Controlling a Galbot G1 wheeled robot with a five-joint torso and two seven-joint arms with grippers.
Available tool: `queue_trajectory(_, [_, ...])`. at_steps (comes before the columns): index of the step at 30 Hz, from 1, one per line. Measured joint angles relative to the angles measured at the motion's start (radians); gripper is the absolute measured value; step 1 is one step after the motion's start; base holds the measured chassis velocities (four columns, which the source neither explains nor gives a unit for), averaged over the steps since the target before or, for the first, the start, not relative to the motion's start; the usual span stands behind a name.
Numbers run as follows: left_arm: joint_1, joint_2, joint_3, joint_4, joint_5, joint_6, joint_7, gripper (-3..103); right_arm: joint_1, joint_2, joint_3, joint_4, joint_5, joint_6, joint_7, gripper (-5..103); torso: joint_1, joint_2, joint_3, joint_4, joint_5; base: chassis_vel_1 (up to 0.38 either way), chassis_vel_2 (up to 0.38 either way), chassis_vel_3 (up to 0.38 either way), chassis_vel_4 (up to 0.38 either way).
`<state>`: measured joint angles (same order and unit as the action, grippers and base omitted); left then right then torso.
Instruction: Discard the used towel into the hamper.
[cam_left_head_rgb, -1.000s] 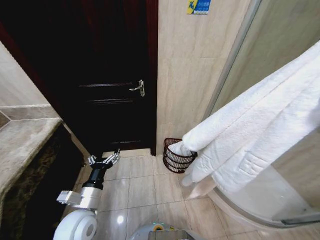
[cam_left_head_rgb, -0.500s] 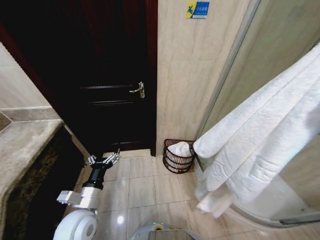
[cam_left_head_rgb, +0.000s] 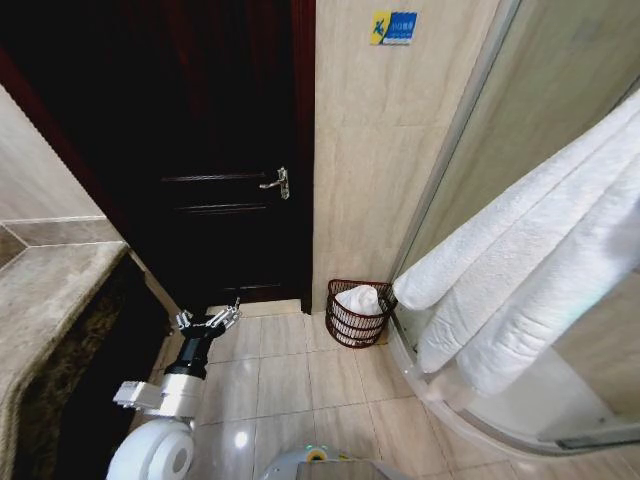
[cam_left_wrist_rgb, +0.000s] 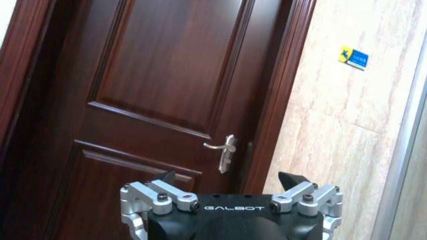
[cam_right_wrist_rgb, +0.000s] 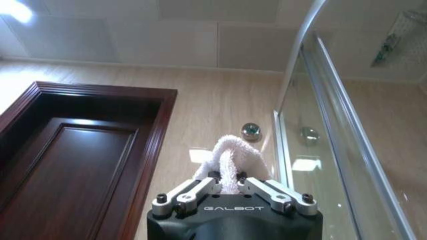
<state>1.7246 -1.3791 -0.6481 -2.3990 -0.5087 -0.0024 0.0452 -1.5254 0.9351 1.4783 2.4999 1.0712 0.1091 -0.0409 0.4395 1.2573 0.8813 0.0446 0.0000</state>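
The hamper (cam_left_head_rgb: 350, 322), a small dark open-weave basket, stands on the floor in the corner between the tiled wall and the shower. White cloth (cam_left_head_rgb: 358, 298) shows inside it. A big white towel (cam_left_head_rgb: 530, 280) hangs across the right of the head view, its lower end just right of the hamper's rim. In the right wrist view my right gripper (cam_right_wrist_rgb: 227, 178) is shut on a fold of this towel (cam_right_wrist_rgb: 232, 150), held up high. My left gripper (cam_left_head_rgb: 210, 321) hangs low at the left, open (cam_left_wrist_rgb: 229, 179) and holding nothing, pointed at the door.
A dark wooden door (cam_left_head_rgb: 220, 150) with a metal handle (cam_left_head_rgb: 277, 182) is shut ahead. A stone counter (cam_left_head_rgb: 50, 290) runs along the left. The glass shower enclosure (cam_left_head_rgb: 540, 60) and its curved base (cam_left_head_rgb: 470, 430) take up the right. Tiled floor (cam_left_head_rgb: 290, 370) lies between.
The hanging towel has swung right and up, away from in front of the hamper, uncovering its rim and the white cloth inside. The left arm has not moved.
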Motion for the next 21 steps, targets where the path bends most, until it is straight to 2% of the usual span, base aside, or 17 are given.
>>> queue_trajectory(9, [0.000, 0.000, 0.000, 0.000, 0.000, 0.000, 0.000, 100, 0.018, -0.019, -0.032, 0.000, 0.000, 0.003, 0.014, 7, -0.001, -0.002, -0.001, 0.0000, 0.0000, 0.000, 0.000, 0.000, 0.000])
queue_trajectory(14, [0.000, 0.000, 0.000, 0.000, 0.000, 0.000, 0.000, 100, 0.072, -0.082, -0.096, 0.000, -0.003, 0.008, 0.018, 7, -0.002, -0.004, -0.002, 0.0002, -0.0004, 0.000, 0.000, 0.000, 0.000])
queue_trajectory(21, [0.000, 0.000, 0.000, 0.000, 0.000, 0.000, 0.000, 100, 0.098, -0.122, -0.130, 0.000, -0.003, 0.012, 0.022, 7, -0.002, -0.005, -0.003, 0.0001, 0.0001, 0.000, 0.000, 0.000, 0.000])
